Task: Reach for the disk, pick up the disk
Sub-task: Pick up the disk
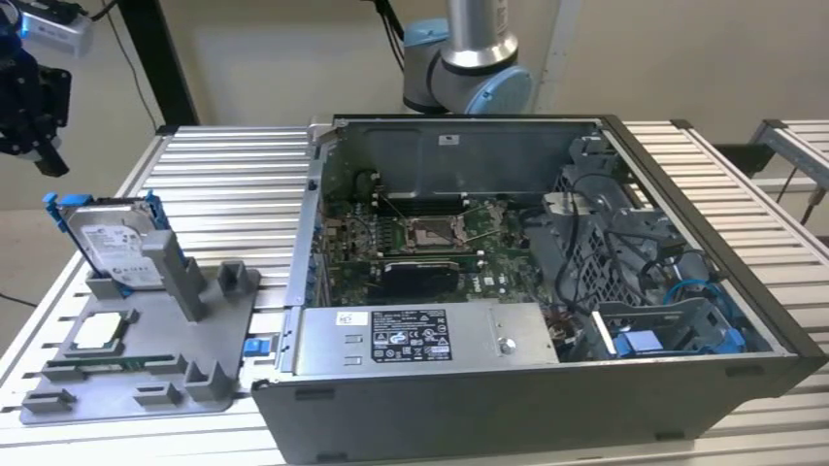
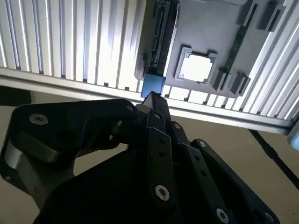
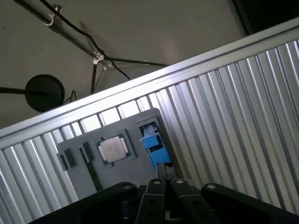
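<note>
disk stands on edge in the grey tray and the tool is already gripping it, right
No. In the exterior view the disk stands on edge in the grey tray, but the tool is not gripping it; it hangs above, clear of it.

Disk on tray beside case

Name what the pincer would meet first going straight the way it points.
Probably the upright silver-grey hard drive with blue plastic rails: its blue edge sits right ahead of the pincer in both wrist views, depth unclear.
</note>
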Controlling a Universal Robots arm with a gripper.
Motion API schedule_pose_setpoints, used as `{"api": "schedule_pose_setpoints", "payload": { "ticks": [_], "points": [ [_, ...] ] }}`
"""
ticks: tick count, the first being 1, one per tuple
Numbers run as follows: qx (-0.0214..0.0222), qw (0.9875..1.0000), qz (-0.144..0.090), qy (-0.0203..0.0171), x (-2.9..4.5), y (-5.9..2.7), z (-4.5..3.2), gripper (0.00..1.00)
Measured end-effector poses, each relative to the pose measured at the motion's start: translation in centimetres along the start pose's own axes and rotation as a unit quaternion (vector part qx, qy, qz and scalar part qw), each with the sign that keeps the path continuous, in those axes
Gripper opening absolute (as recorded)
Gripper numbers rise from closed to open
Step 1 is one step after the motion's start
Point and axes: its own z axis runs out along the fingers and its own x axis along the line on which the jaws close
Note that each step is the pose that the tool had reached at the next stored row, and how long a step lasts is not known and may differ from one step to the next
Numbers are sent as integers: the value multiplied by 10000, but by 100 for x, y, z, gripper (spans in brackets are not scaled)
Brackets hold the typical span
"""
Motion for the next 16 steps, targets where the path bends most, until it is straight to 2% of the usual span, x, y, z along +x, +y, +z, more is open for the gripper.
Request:
{"api": "schedule_pose_setpoints", "payload": {
  "ticks": [4,8,11,16],
  "points": [
    [5,9993,-365,-6,0,0,0,0],
    [2,9974,-723,-9,0,1,0,0],
    [-2,9950,-995,-11,0,1,0,0],
    [-11,9895,-1446,-15,0,0,1,0]
  ]
}}
